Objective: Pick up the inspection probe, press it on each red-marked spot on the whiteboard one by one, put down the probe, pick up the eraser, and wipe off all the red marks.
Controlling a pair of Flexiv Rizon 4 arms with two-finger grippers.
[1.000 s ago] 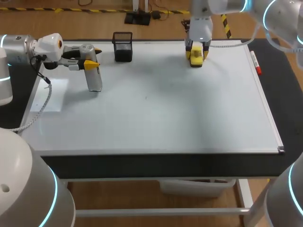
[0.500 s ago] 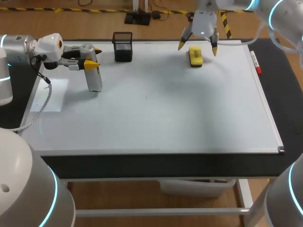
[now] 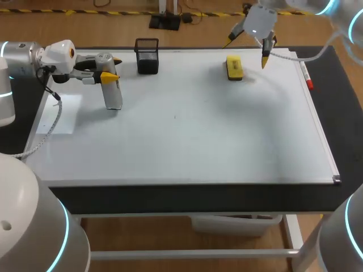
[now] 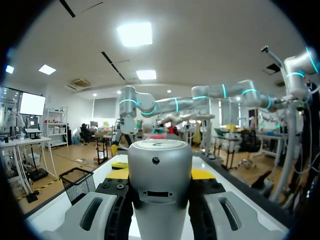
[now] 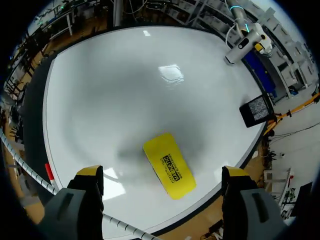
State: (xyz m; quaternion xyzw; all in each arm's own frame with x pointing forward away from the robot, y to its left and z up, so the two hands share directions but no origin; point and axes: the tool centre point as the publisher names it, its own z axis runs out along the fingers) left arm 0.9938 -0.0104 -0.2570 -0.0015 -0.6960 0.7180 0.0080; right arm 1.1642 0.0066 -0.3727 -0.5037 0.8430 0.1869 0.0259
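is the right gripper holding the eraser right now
No, the eraser lies flat on the whiteboard, while the right gripper hangs above it with its fingers spread wide, touching neither side of it.

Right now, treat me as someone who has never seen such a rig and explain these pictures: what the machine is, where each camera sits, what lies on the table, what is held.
This is a robot with two arms at a table. One picture looks down from above and behind it. The two round ones come from cameras on the wrists, looking along the fingers. A whiteboard covers the table; I see no red marks on it. The left gripper is shut on a silver probe, held upright. The right gripper hangs open over a yellow eraser without touching it. A black mesh basket stands at the far edge, and a red marker lies beside the board.
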